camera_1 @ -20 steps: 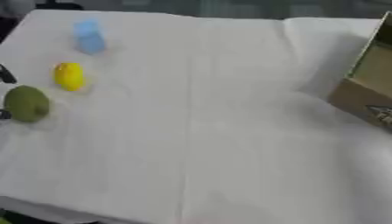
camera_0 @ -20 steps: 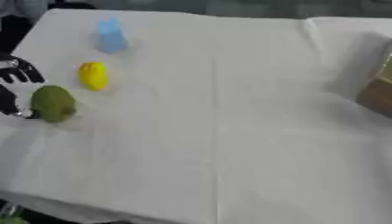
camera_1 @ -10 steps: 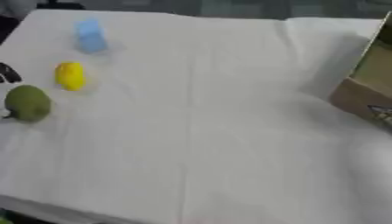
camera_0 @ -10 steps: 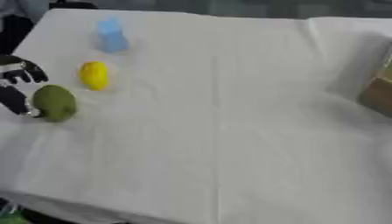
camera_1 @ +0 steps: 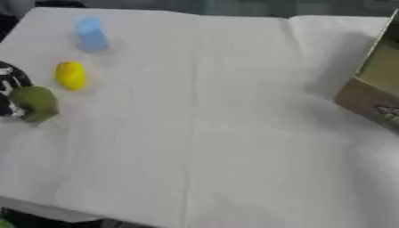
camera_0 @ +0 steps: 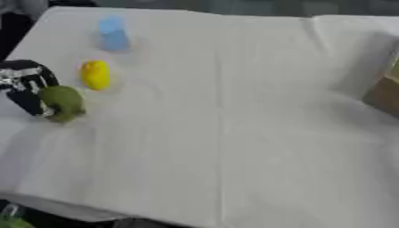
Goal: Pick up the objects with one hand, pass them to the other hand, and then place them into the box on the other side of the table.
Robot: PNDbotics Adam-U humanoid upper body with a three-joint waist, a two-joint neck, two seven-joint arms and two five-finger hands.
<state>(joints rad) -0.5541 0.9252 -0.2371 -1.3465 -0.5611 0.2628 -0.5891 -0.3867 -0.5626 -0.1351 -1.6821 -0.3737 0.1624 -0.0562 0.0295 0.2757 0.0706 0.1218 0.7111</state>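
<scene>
A green rounded object point(camera_0: 62, 102) lies on the white cloth at the left edge. My left hand point(camera_0: 25, 84) is right beside it on its left, black and silver, touching or nearly touching it; whether the fingers curl round it does not show. A yellow oval object point(camera_0: 95, 75) lies just beyond the green one. Farther back stands a light blue object point(camera_0: 115, 33). The cardboard box point(camera_1: 374, 84) sits at the right edge, cut off by the frame. My right hand shows in neither view.
The table is covered by a white cloth point(camera_0: 234, 116) with fold lines. Its front edge runs along the bottom of the views, with a dark floor below. A dark shape lies off the table's far left corner.
The whole picture has shifted a little, so the head moved. My left hand has come in closer to the green object from the left. The green object has shifted a little to the right; the other objects have stayed in place.
</scene>
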